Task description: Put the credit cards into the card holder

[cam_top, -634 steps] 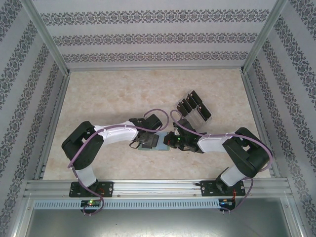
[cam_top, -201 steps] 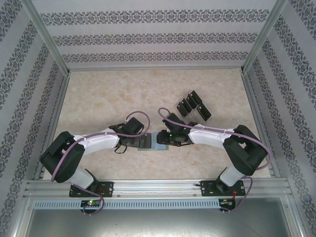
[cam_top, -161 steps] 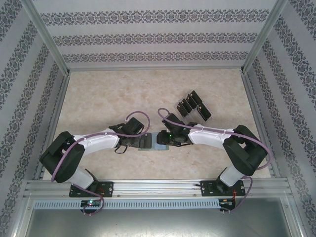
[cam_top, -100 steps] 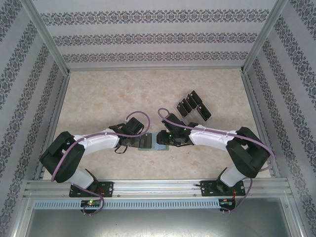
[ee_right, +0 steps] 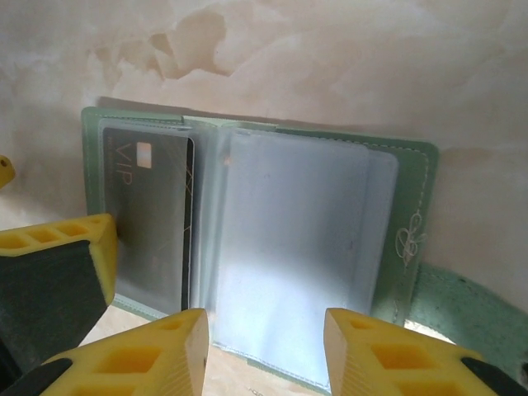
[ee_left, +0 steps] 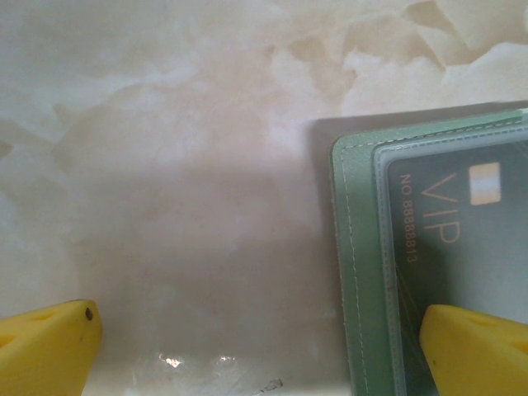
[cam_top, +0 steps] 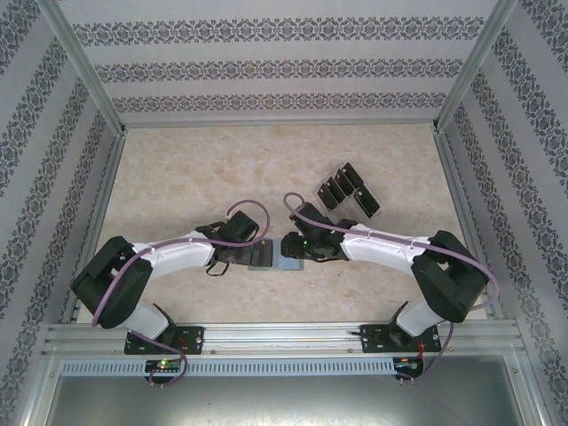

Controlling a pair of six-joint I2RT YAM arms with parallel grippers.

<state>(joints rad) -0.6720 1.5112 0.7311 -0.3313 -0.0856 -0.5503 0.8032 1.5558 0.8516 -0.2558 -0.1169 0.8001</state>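
Note:
The green card holder [ee_right: 408, 206] lies open on the table between both grippers, also seen in the top view [cam_top: 280, 264]. One black credit card [ee_right: 153, 219] marked VIP sits in its left clear sleeve [ee_left: 462, 239]. The sleeves [ee_right: 289, 247] beside it are empty. My left gripper [ee_left: 260, 355] is open, one fingertip [ee_left: 478, 351] resting on the holder's edge over the card, the other on bare table. My right gripper [ee_right: 264, 351] hovers open over the empty sleeves with nothing between its fingers. More black credit cards [cam_top: 342, 186] stand in a clear rack.
The clear slotted rack [cam_top: 366, 204] stands behind and to the right of the holder. Metal frame rails [cam_top: 284, 335] run along the near edge, and patterned walls close the sides. The left arm's yellow finger [ee_right: 58, 264] shows in the right wrist view.
Since the earliest frame the left arm has moved left, and the right gripper has shifted left over the holder. Over the last second only the right arm moved.

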